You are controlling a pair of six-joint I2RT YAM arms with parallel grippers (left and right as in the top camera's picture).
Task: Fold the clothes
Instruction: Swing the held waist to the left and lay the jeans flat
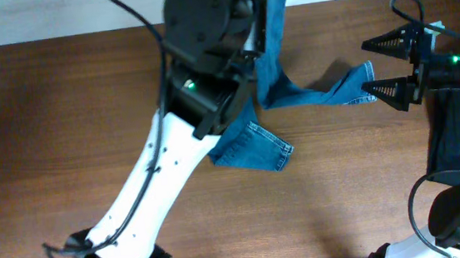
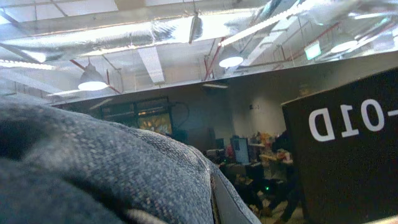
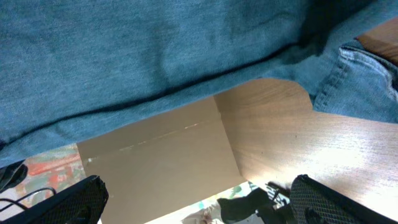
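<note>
**Overhead and wrist views: denim jeans part-way through folding.** The jeans (image 1: 240, 149) hang from the raised left gripper, with their legs trailing on the wooden table (image 1: 62, 119). Part of the cloth appears to be drawn up towards the far edge, beneath the wrist of the left arm (image 1: 164, 181). One leg hem (image 1: 273, 142) is spread flat near the table's centre, and a second hem (image 1: 361, 77) is stretched out to the right.

The left gripper is out of frame in the overhead view. In the left wrist view a denim fold (image 2: 93, 168) is shown, draped close across the lens with ceiling lights (image 2: 93, 79) beyond, and its jaws are closed on cloth. The right gripper (image 1: 368, 67) is held wide apart with nothing between its fingers, just beside the second hem. In the right wrist view its dark fingertips (image 3: 68, 202) are seen far apart below the denim. A dark cloth (image 1: 456, 130) is seen at the right edge, under the right arm.

The denim is judged soft but thick and fairly heavy. It is expected to sag when lifted and to resist a sharp crease at the seams. Slipping is thought unlikely, given the coarse weave. A stitched hem or the waistband is suggested as the firmest hold, since a doubled edge is offered there. A pinch at mid-leg would probably gather one layer only.
</note>
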